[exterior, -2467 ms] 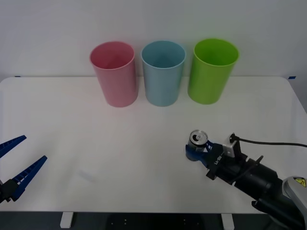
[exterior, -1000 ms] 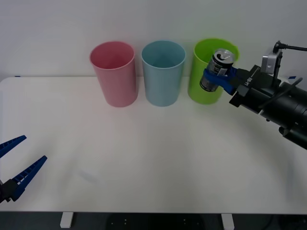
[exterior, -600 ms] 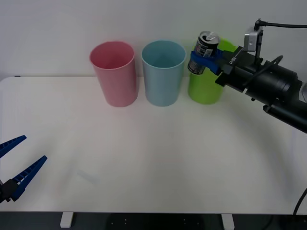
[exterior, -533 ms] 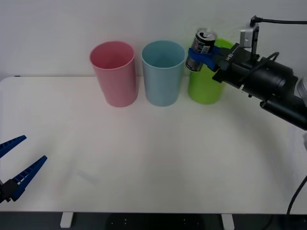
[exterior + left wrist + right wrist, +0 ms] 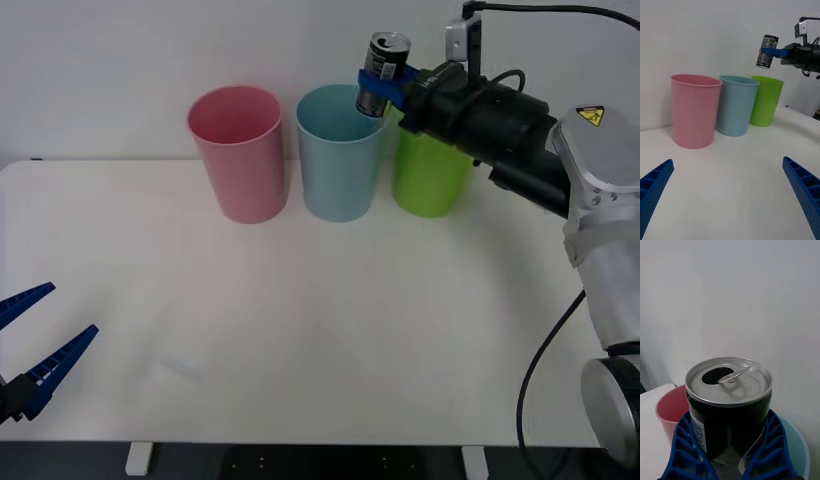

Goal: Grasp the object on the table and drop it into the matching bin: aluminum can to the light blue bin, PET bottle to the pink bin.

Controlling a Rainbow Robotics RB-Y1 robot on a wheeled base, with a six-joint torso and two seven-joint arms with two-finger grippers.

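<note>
- The small dark-sided aluminium can with a shiny silver pull-tab lid [image 5: 383,74] is off the wide white bench [image 5: 320,330], held in the air over the right-hand part of the rim of the tall pale blue plastic cup-shaped bin [image 5: 340,152].
- The right gripper [image 5: 382,82] is clamped on the can: its ribbed blue fingers [image 5: 684,450] press against opposite sides of the can's lower body, and the lid stays clear above them.
- From the right wrist camera the can [image 5: 728,405] stands nearly upright, its lid opening already punched and the tab raised a little.
- From the left wrist camera the can [image 5: 766,51] leans slightly and hangs well above the bin rims, appearing above the middle of the lime green plastic cup-shaped bin [image 5: 765,101].
- Three bins stand in a row along the bench's far edge: the tall pink plastic cup-shaped bin [image 5: 238,153] on the left, the pale blue bin in the middle, the lime green bin [image 5: 430,175] on the right, each just beside the next.
- The right arm reaches in from the right side, passing over the lime green bin.
- The left gripper [image 5: 25,352] hangs at the bench's near left corner, its blue fingers spread wide apart and holding nothing.
</note>
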